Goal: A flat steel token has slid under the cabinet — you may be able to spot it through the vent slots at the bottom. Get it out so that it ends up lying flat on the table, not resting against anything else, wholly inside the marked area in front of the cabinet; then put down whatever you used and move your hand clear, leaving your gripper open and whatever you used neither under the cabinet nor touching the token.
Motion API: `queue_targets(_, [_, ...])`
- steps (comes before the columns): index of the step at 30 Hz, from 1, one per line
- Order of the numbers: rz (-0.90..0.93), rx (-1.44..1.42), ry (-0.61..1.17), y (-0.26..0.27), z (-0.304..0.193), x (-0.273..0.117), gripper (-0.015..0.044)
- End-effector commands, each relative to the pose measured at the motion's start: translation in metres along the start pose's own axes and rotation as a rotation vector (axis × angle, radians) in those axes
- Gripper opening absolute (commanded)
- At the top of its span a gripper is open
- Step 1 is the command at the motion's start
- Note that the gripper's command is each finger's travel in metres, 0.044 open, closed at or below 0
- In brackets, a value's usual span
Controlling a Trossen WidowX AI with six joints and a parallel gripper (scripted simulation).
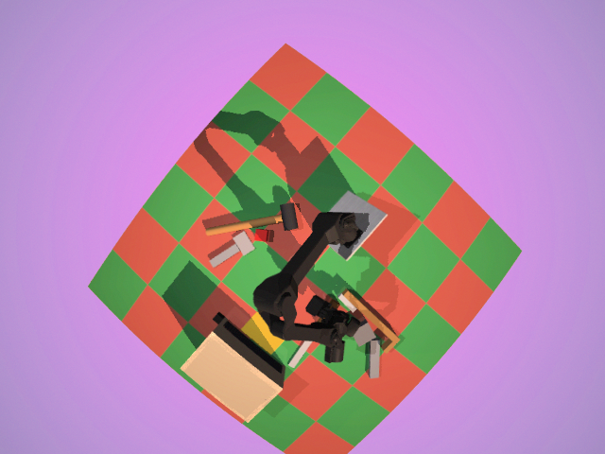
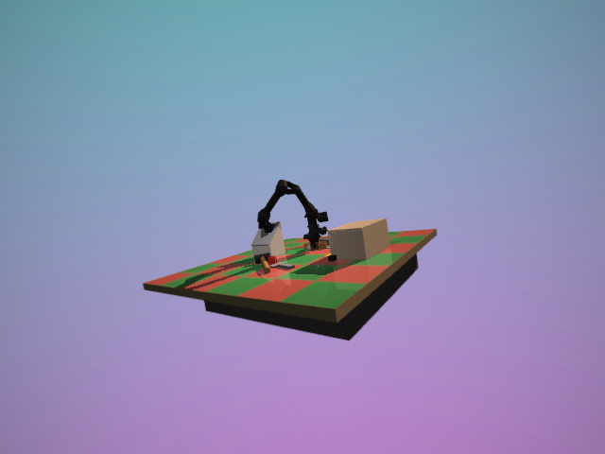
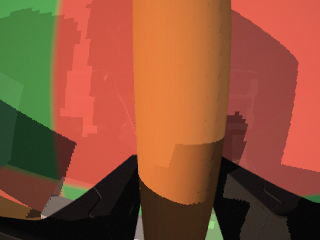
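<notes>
The token is not visible in any view. The cabinet [image 1: 232, 375] [image 2: 346, 244] stands at the lower left in the top view, with a dark strip along its front; its vent slots cannot be made out. The yellow marked area [image 1: 264, 334] lies in front, partly under my arm. My gripper [image 1: 326, 324] [image 2: 314, 243] [image 3: 174, 163] points down beyond this area and is shut on the orange wooden handle [image 3: 182, 75] of a tool. A pale straight bar [image 1: 299, 355], apparently the same tool's far part, reaches toward the cabinet's right front corner. My hand hides their join.
An orange bar [image 1: 373, 320] and grey pieces [image 1: 373, 358] lie right of my hand. A black-headed hammer [image 1: 288, 217], a grey T-shaped piece [image 1: 243, 243] and a red block [image 1: 263, 235] lie upper left. A grey sloped block [image 1: 348, 200] [image 2: 277, 241] stands by my arm's base.
</notes>
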State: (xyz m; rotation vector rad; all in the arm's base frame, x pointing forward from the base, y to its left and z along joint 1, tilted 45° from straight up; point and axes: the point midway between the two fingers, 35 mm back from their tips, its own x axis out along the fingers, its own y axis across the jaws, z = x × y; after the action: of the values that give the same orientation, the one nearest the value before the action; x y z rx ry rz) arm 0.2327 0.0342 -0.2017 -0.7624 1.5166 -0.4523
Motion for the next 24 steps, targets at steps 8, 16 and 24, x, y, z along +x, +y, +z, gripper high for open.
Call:
queue_targets(8, [0.0, -0.098, -0.008, 0.0016, 0.0012, -0.0017, 0.0])
queue_targets(16, [0.0, -0.162, -0.008, 0.0018, 0.0012, -0.0017, 0.0])
queue_targets(24, [0.0, -0.227, -0.008, 0.002, 0.0012, -0.0017, 0.0])
